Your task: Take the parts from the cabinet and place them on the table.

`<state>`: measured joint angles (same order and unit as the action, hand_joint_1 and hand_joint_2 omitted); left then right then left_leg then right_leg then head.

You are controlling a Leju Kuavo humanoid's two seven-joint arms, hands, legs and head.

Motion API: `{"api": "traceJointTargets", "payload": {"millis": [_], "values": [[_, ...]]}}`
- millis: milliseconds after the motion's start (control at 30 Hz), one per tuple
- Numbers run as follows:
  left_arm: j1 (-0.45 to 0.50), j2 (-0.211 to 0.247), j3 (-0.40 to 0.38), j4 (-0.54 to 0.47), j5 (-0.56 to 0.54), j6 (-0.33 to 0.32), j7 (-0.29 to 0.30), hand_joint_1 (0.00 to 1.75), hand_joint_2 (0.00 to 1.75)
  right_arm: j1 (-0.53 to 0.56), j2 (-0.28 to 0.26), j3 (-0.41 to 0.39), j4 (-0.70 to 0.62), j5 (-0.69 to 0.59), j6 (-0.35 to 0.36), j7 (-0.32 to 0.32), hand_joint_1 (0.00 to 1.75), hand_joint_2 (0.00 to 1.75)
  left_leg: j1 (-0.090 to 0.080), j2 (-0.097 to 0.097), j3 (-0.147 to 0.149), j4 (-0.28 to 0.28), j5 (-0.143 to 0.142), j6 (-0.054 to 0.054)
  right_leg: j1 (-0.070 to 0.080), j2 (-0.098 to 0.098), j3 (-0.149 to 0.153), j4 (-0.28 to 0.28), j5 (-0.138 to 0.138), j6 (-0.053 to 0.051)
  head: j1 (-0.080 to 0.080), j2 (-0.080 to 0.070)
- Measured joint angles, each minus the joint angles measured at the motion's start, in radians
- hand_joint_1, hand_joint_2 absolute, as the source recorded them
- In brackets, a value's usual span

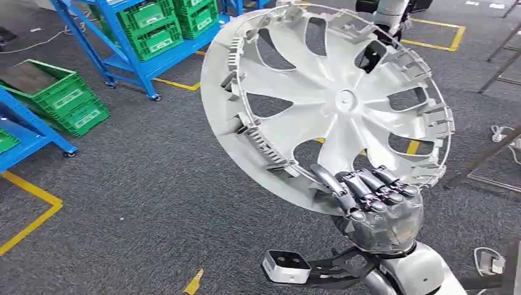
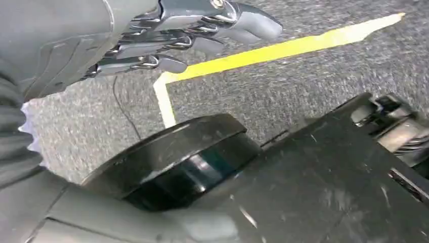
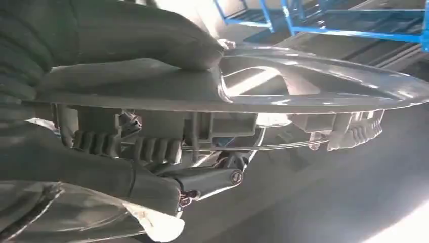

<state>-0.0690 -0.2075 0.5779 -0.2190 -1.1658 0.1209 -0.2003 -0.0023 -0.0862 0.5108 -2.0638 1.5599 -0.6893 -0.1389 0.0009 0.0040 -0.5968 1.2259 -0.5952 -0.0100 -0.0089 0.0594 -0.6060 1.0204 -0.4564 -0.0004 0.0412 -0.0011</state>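
Observation:
A large silver wheel cover [image 1: 332,104] with curved spokes and clips round its rim stands tilted in front of me in the head view, its back side facing me. My right hand [image 1: 375,206] grips its lower rim, fingers over the inner face. In the right wrist view the thumb [image 3: 126,35] presses on the cover's outer face [image 3: 313,76] and the fingers [image 3: 212,177] hook under the rim. My left hand [image 2: 167,35] hangs over the grey floor with its fingers loosely extended and nothing in them.
Blue racks holding green crates [image 1: 153,31] stand at the back left, and a green crate [image 1: 58,95] sits on the floor beside another blue rack. Yellow tape lines [image 1: 31,209] cross the grey carpet. Cables [image 1: 501,132] lie at the right.

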Motion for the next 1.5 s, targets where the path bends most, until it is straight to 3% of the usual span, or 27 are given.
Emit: {"api": "traceJointTargets", "payload": {"millis": [33, 67, 100, 233, 267, 300, 333, 400, 433, 467, 533, 567, 600, 733, 767, 800, 833, 900, 933, 1000, 1067, 1133, 1267, 1300, 1333, 1433, 1500], "values": [[0.002, 0.000, 0.000, 0.000, 0.000, 0.000, 0.000, 0.00, 1.75, 0.000, 0.000, 0.000, 0.000, 0.000, 0.000, 0.000, 1.75, 1.75, 0.003, -0.013, 0.034, -0.084, 0.051, 0.003, 0.000, 0.015, 0.001, 0.002, 0.000, 0.001, 0.000, 0.000], [0.006, 0.000, 0.000, 0.000, -0.001, 0.001, 0.001, 0.00, 1.75, 0.000, 0.000, 0.000, 0.000, 0.000, 0.000, 0.000, 1.75, 1.75, 0.007, -0.049, 0.063, -0.163, 0.089, 0.005, -0.001, 0.027, 0.000, 0.004, 0.000, 0.002, 0.000, 0.000], [0.010, 0.000, 0.000, 0.000, -0.001, 0.001, 0.001, 0.00, 1.75, -0.002, 0.000, 0.001, 0.000, 0.000, 0.000, 0.000, 1.75, 1.75, 0.010, -0.105, 0.067, -0.174, 0.076, 0.005, 0.003, 0.038, -0.008, 0.007, 0.004, 0.009, 0.002, 0.000], [0.008, -0.002, 0.000, 0.000, 0.000, 0.001, 0.001, 0.00, 1.75, -0.002, 0.000, 0.003, 0.000, 0.000, 0.000, 0.000, 1.75, 1.75, 0.009, -0.070, 0.074, -0.213, 0.071, 0.019, -0.007, 0.084, -0.033, 0.002, 0.026, 0.041, 0.000, 0.000], [0.007, -0.004, 0.000, 0.000, 0.000, 0.001, 0.001, 0.00, 1.75, 0.000, 0.000, 0.003, 0.000, 0.000, 0.000, 0.000, 1.75, 1.75, 0.015, -0.051, 0.078, -0.220, 0.076, 0.026, -0.008, 0.074, -0.047, 0.008, 0.017, 0.041, 0.000, 0.000], [0.009, -0.003, 0.000, 0.000, -0.001, 0.001, 0.001, 0.00, 1.75, -0.001, 0.000, 0.005, 0.000, 0.000, 0.000, -0.001, 1.75, 1.75, 0.012, -0.039, 0.081, -0.223, 0.078, 0.030, 0.000, 0.012, -0.059, 0.041, -0.006, 0.045, 0.008, 0.000], [0.012, -0.004, 0.000, 0.000, -0.002, 0.001, 0.001, 0.00, 1.75, -0.004, -0.002, 0.007, 0.000, 0.000, 0.000, -0.001, 1.75, 1.75, 0.010, -0.024, 0.080, -0.223, 0.078, 0.032, -0.001, -0.024, -0.091, 0.110, -0.044, 0.049, 0.011, 0.000], [0.013, -0.002, 0.000, 0.000, -0.002, 0.001, 0.001, 0.00, 1.75, -0.005, -0.002, 0.008, 0.001, 0.000, 0.000, -0.001, 1.75, 1.75, 0.005, 0.008, 0.080, -0.222, 0.076, 0.034, -0.002, -0.052, -0.161, 0.264, -0.103, 0.053, 0.010, 0.000], [0.013, -0.001, 0.000, 0.000, -0.002, 0.001, 0.001, 0.00, 1.75, -0.005, -0.004, 0.008, 0.002, 0.000, 0.000, 0.000, 1.75, 1.75, 0.004, 0.022, 0.081, -0.222, 0.075, 0.035, -0.002, -0.055, -0.177, 0.300, -0.108, 0.054, 0.010, 0.000], [0.013, -0.001, 0.000, 0.000, -0.002, 0.001, 0.001, 0.00, 1.75, -0.005, -0.005, 0.008, 0.003, 0.000, 0.000, 0.000, 1.75, 1.75, 0.003, 0.037, 0.082, -0.222, 0.074, 0.036, -0.002, -0.057, -0.170, 0.290, -0.091, 0.052, 0.010, 0.000], [0.013, -0.002, 0.000, 0.000, -0.003, 0.001, 0.001, 0.00, 1.75, -0.004, -0.008, 0.008, 0.003, 0.000, 0.000, 0.000, 1.75, 1.75, 0.001, 0.061, 0.087, -0.222, 0.069, 0.035, -0.001, -0.071, -0.091, 0.147, -0.015, 0.045, 0.010, 0.000], [0.012, -0.002, 0.000, 0.000, -0.003, 0.002, 0.001, 0.00, 1.75, -0.005, -0.009, 0.009, 0.003, 0.000, 0.000, -0.001, 1.75, 1.75, 0.000, 0.071, 0.092, -0.222, 0.065, 0.033, 0.002, -0.094, -0.040, 0.057, 0.018, 0.039, 0.010, 0.000], [0.013, -0.002, 0.000, 0.000, -0.005, 0.002, 0.001, 0.00, 1.75, -0.007, -0.010, 0.009, 0.004, 0.000, 0.000, -0.004, 1.75, 1.75, -0.005, 0.078, 0.093, -0.222, 0.062, 0.027, 0.016, -0.146, -0.016, 0.020, -0.006, 0.034, 0.009, 0.000], [0.012, -0.003, -0.001, 0.000, -0.009, 0.003, 0.000, 0.00, 1.75, -0.008, -0.010, 0.009, 0.003, 0.000, 0.000, -0.006, 1.75, 1.75, -0.013, 0.121, 0.098, -0.221, 0.055, 0.014, 0.021, -0.109, -0.016, 0.007, -0.003, 0.009, 0.008, 0.000], [0.011, -0.003, -0.002, 0.000, -0.009, 0.003, 0.000, 0.00, 1.75, -0.006, -0.010, 0.009, 0.003, 0.000, 0.000, -0.008, 1.75, 1.75, -0.009, 0.101, 0.099, -0.215, 0.041, 0.005, 0.010, -0.100, -0.010, -0.001, 0.002, 0.000, 0.008, 0.000], [0.011, -0.003, -0.002, 0.000, -0.009, 0.003, 0.000, 0.00, 1.75, -0.007, -0.011, 0.008, 0.003, 0.000, 0.000, -0.011, 1.75, 1.75, -0.006, 0.042, 0.087, -0.183, 0.019, 0.001, 0.009, -0.088, -0.010, -0.001, 0.003, -0.002, 0.005, 0.000], [0.013, -0.003, -0.002, 0.000, -0.009, 0.003, -0.001, 0.00, 1.75, -0.007, -0.011, 0.008, 0.003, 0.000, 0.000, -0.017, 1.75, 1.75, -0.004, 0.015, 0.059, -0.122, -0.014, 0.000, 0.008, -0.077, -0.010, -0.001, 0.003, -0.008, 0.003, 0.000], [0.005, -0.003, 0.000, 0.000, -0.005, 0.003, -0.006, 0.00, 1.75, -0.006, -0.011, 0.007, 0.003, 0.000, 0.000, -0.024, 1.75, 1.75, -0.003, 0.003, -0.014, 0.034, -0.079, -0.004, 0.009, -0.054, -0.010, -0.001, 0.003, -0.010, 0.003, 0.000], [0.001, -0.002, 0.000, 0.000, -0.003, 0.003, -0.006, 0.00, 1.75, -0.006, -0.011, 0.006, 0.003, 0.000, 0.000, -0.027, 1.75, 1.75, -0.003, 0.003, -0.036, 0.080, -0.086, -0.005, 0.009, -0.041, -0.009, -0.001, 0.003, -0.010, 0.003, 0.000], [0.000, -0.003, 0.000, 0.000, -0.003, 0.003, -0.006, 0.00, 1.75, -0.003, -0.011, 0.005, 0.003, 0.000, 0.000, -0.031, 1.75, 1.75, -0.003, 0.002, -0.021, 0.042, -0.032, -0.003, 0.009, -0.011, -0.006, 0.000, 0.003, -0.009, 0.003, 0.000], [0.004, -0.003, 0.000, 0.000, -0.005, 0.004, -0.006, 0.00, 1.75, 0.001, -0.011, 0.003, 0.003, 0.000, 0.000, -0.034, 1.75, 1.75, 0.001, -0.022, 0.044, -0.116, 0.069, 0.001, 0.008, 0.020, -0.003, 0.002, 0.005, -0.007, 0.003, 0.000], [0.011, -0.003, 0.000, 0.002, -0.006, 0.004, -0.009, 0.00, 1.75, -0.002, -0.011, 0.002, 0.003, 0.000, 0.000, -0.036, 1.75, 1.75, 0.011, -0.119, 0.059, -0.181, 0.081, 0.006, 0.010, 0.042, -0.019, 0.012, 0.009, 0.003, 0.005, 0.000], [0.008, -0.007, 0.000, 0.002, -0.007, 0.004, -0.010, 0.00, 1.75, 0.008, -0.011, -0.006, 0.000, 0.000, -0.001, -0.040, 1.75, 1.75, 0.011, -0.071, 0.069, -0.216, 0.078, 0.029, -0.003, 0.076, -0.044, 0.007, 0.026, 0.031, 0.006, 0.000], [0.009, -0.006, -0.001, 0.002, -0.008, 0.004, -0.010, 0.00, 1.75, 0.010, -0.011, -0.008, -0.001, -0.001, -0.001, -0.042, 1.75, 1.75, 0.009, -0.055, 0.073, -0.221, 0.081, 0.034, 0.005, 0.013, -0.059, 0.025, 0.011, 0.035, 0.008, 0.000], [0.012, -0.007, 0.000, 0.002, -0.009, 0.004, -0.010, 0.00, 1.75, 0.008, -0.011, -0.008, -0.001, -0.001, -0.001, -0.043, 1.75, 1.75, 0.008, -0.041, 0.074, -0.221, 0.081, 0.038, 0.005, -0.027, -0.080, 0.073, -0.020, 0.040, 0.012, 0.000], [0.013, -0.003, 0.000, 0.002, -0.009, 0.004, -0.010, 0.00, 1.75, 0.008, -0.011, -0.008, -0.001, -0.001, -0.001, -0.043, 1.75, 1.75, 0.002, 0.008, 0.073, -0.221, 0.079, 0.042, -0.002, -0.052, -0.180, 0.289, -0.107, 0.053, 0.012, 0.000], [0.013, -0.002, 0.000, 0.002, -0.009, 0.004, -0.010, 0.00, 1.75, 0.011, -0.011, -0.012, -0.001, -0.001, -0.001, -0.042, 1.75, 1.75, 0.002, 0.038, 0.076, -0.221, 0.075, 0.042, -0.004, -0.057, -0.168, 0.274, -0.076, 0.056, 0.012, 0.000]]}}
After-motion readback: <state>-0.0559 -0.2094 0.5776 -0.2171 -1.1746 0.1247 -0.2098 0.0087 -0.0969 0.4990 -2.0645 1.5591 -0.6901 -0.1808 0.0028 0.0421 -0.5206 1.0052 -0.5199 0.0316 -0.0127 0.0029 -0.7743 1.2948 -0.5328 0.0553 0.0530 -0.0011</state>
